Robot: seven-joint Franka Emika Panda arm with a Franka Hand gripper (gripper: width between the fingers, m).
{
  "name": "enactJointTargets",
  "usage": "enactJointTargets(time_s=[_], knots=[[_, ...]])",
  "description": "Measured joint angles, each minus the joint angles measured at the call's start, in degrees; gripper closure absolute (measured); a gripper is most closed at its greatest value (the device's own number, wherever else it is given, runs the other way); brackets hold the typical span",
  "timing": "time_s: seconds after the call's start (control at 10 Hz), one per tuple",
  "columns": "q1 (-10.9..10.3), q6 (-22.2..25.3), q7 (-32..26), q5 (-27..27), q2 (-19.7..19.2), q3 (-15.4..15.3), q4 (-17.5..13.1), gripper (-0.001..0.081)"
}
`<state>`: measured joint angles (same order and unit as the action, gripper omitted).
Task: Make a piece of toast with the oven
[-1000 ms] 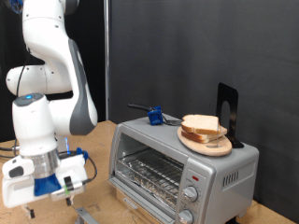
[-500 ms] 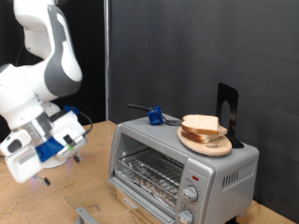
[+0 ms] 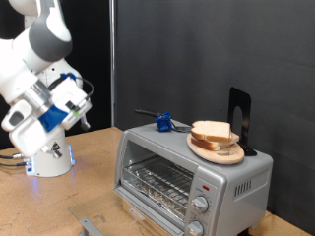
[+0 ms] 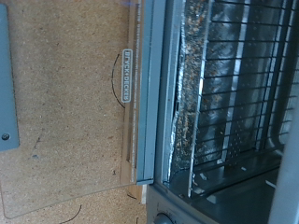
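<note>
In the exterior view the gripper [image 3: 20,118] is raised at the left of the frame, well apart from the oven [image 3: 192,177]; whether its fingers are wide or narrow cannot be told, and nothing shows between them. The oven stands at the lower right. On its top sits a round wooden plate [image 3: 210,152] carrying the piece of toast [image 3: 211,131] with other bread under it. The wrist view shows the wire rack [image 4: 234,84] behind the open glass door [image 4: 79,103].
</note>
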<state>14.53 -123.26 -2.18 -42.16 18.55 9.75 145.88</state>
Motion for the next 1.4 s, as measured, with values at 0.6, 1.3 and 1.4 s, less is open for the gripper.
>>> enactJointTargets(time_s=[0.6, 1.3, 1.4], knots=[[-2.7, 7.3, -3.7, -9.2, 4.6, -0.7, -0.9, -0.0003], [-4.7, 11.2, -6.7, 2.5, 11.0, -7.7, -4.0, -0.0003], [-6.0, 10.8, -9.3, 1.0, 11.4, -8.3, -4.0, -0.0003]])
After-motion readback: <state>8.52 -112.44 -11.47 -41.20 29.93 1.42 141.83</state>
